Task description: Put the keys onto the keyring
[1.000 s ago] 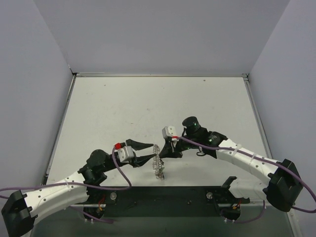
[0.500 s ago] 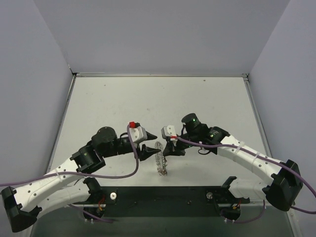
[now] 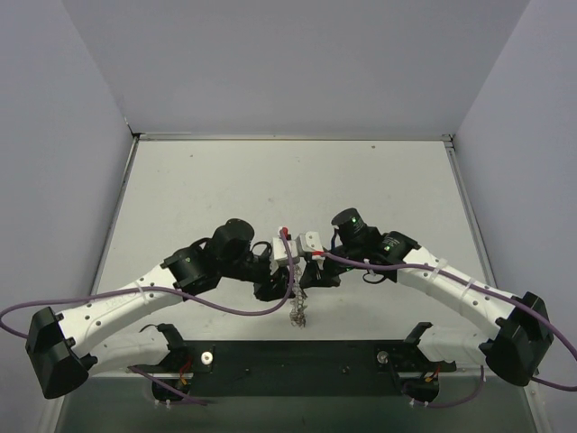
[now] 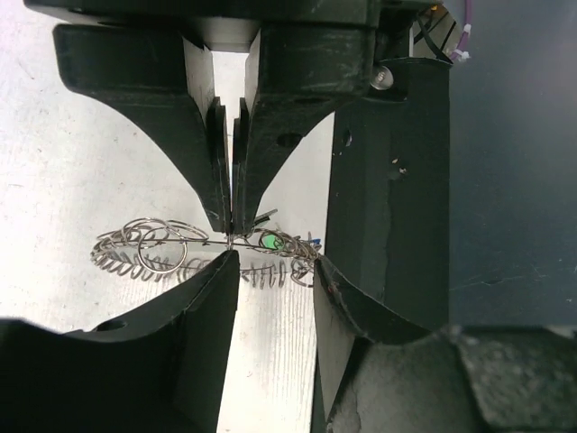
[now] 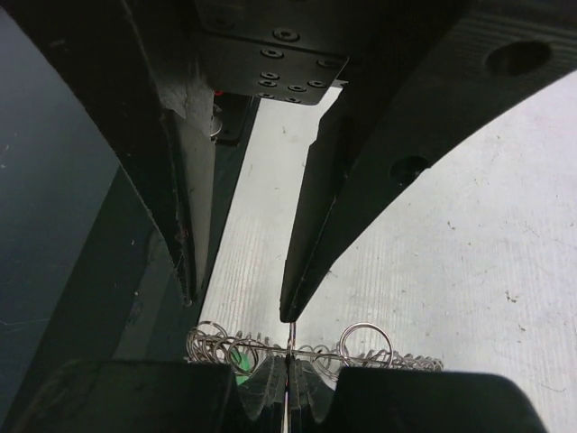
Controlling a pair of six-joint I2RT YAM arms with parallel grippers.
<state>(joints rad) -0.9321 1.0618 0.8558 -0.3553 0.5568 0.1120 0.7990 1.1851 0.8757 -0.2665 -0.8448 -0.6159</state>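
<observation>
Low over the white table (image 3: 198, 189) between grey walls (image 3: 270, 63), the right gripper (image 5: 287, 368) pinches the keyring (image 5: 364, 345); the left gripper (image 4: 276, 263) gapes.

White left arm (image 3: 117, 307) and right arm (image 3: 446, 284), black joints, purple cables (image 3: 230, 309) — black jaws.
</observation>
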